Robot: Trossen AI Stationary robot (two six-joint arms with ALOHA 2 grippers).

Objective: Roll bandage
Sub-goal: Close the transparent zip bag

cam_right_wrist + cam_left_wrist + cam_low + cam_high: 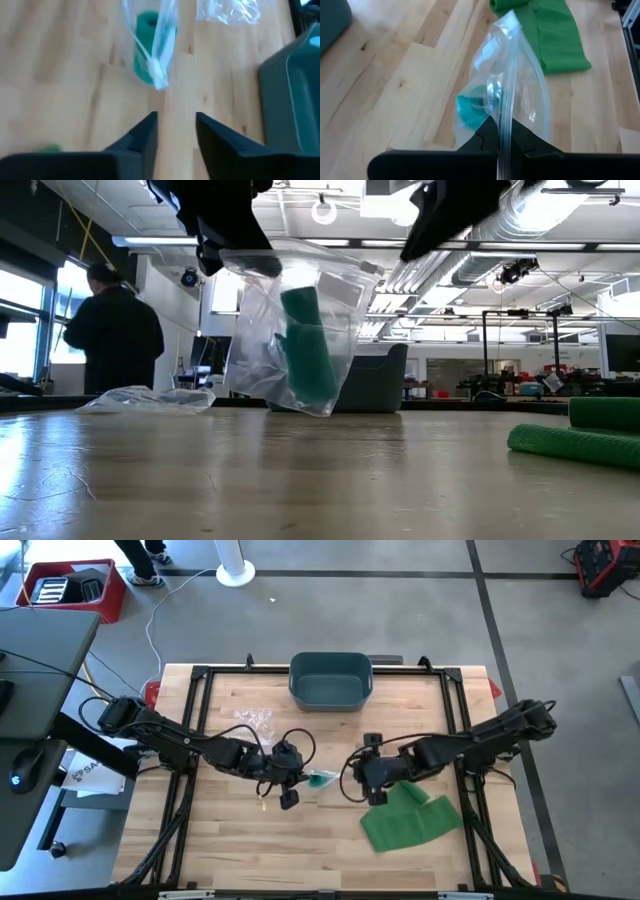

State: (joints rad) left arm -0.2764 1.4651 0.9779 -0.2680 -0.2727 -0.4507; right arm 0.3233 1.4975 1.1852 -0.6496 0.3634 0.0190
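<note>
Pale wooden tabletop (230, 850) under both arms, with a workshop beyond it and a person (113, 330) standing far back. Farthest left, crumpled wrap (252, 720) lying well clear of the fingers. Next, left gripper (498, 131) pressed together on the top edge of a clear bag (520, 85), holding it hanging above the wood, with a green roll (470, 111) low inside, below the fingertips. Then right gripper (176, 122) spread and empty, just short of the bag's near edge, touching nothing. Beyond it on the right, loose bandage strip (410, 818) lying flat on the table, partly under that arm.

Judged from this: keep the left pinch firm and the bag steady; bring the spread fingers squarely either side of the free lip before closing, taking plastic alone and not the roll; avoid tugging sideways.

Hard to tell: whether the bag's mouth is sealed or open, how tightly the roll is wound, and how far the strip runs beneath the right arm.
</note>
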